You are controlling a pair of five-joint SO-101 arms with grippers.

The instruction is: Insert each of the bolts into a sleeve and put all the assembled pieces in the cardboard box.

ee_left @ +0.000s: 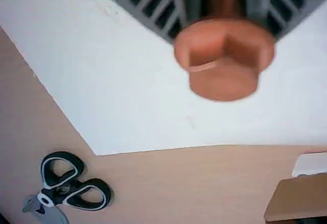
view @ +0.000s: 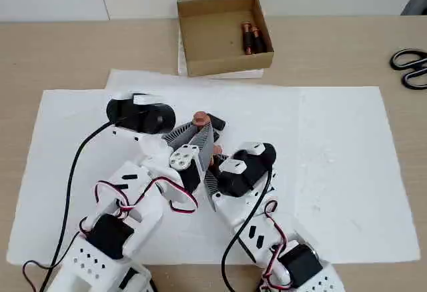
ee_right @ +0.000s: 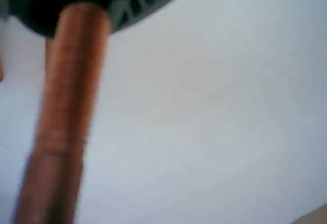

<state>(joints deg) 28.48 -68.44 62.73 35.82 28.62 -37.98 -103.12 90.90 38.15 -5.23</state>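
Bright, even, diffuse light covers the high view. The white paper (view: 320,165) at centre shows no glare, and only a soft, faint shadow lies along the lower edge of the cardboard box (view: 220,35). Close to the wrist lenses, the bolt (ee_left: 223,63) and threaded piece (ee_right: 66,116) are blurred, while the distant scissors (ee_left: 66,188) are clearer.

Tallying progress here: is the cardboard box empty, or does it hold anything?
Not empty: the cardboard box holds copper-coloured pieces lying by its right wall in the high view.
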